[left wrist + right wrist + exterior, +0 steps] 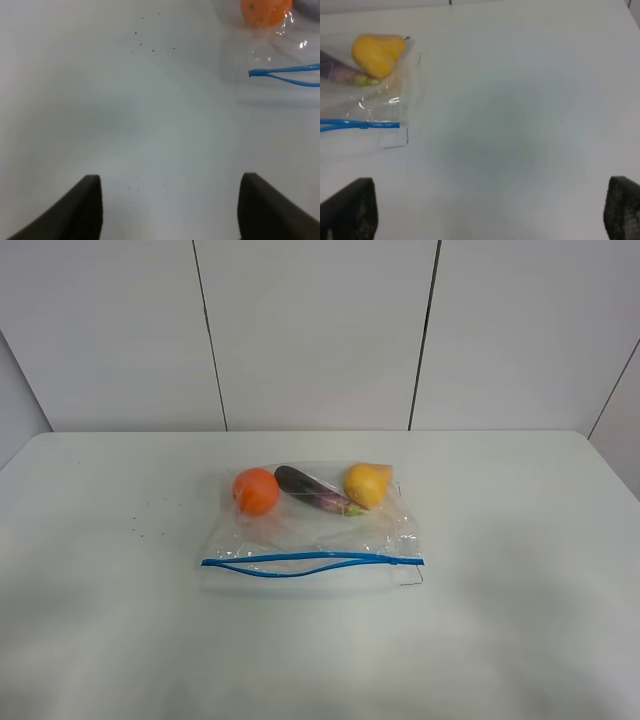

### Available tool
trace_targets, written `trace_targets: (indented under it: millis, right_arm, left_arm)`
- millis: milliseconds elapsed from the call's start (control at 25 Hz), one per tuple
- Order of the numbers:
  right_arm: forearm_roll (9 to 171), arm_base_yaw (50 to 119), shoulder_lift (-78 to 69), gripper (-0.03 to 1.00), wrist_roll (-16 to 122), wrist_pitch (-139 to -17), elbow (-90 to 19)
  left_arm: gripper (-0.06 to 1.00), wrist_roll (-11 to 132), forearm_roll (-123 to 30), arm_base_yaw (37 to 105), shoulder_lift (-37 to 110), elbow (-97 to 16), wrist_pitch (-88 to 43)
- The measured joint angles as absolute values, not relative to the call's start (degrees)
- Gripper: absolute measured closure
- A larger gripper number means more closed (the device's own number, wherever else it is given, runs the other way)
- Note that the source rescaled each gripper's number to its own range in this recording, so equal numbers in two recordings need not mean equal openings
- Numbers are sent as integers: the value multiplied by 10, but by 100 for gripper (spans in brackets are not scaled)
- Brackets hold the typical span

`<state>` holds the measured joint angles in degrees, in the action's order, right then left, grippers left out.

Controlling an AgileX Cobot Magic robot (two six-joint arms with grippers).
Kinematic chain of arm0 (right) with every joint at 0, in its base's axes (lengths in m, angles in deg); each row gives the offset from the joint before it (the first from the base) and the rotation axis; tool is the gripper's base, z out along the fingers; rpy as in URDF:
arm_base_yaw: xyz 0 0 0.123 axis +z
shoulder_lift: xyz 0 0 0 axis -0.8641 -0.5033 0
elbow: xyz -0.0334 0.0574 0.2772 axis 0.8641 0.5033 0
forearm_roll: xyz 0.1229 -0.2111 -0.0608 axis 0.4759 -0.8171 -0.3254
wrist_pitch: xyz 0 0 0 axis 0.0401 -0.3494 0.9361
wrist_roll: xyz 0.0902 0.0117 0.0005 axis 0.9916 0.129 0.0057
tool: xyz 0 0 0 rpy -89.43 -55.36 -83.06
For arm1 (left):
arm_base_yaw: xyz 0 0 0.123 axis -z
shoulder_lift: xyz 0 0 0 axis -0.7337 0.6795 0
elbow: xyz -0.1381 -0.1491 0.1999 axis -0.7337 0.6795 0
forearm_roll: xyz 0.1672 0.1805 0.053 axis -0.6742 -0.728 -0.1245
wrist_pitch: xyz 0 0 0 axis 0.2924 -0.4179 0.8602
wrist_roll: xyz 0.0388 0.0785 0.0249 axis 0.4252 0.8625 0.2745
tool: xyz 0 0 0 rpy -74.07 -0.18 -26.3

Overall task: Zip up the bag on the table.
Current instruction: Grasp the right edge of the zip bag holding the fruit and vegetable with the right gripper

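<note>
Zip: blue strip (pixel 310 562) on the bag (pixel 310 525) gapes, so nothing's sealed yet.
Claws: left claw (pixel 170 207) and right claw (pixel 490 210) both spread apart, clear of it.

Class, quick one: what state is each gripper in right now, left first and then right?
Left gripper: open, holding nothing.
Right gripper: open, holding nothing.

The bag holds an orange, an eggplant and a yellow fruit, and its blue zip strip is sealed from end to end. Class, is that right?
Not quite. The bag does hold the orange, eggplant and yellow fruit, but its blue zip strip is not sealed: the exterior high view shows its two tracks parted along the middle.
</note>
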<state>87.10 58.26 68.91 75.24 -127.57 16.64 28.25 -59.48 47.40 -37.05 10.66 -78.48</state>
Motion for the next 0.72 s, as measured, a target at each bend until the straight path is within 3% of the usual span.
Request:
trace_targets:
  millis: [480,720]
  right_arm:
    - [871,583,675,-3,752,-1274,156]
    - [886,584,485,-3,752,-1273,63]
  left_arm:
    - [11,282,-595,474,-371,107,-785]
    - [11,282,-595,474,-371,107,-785]
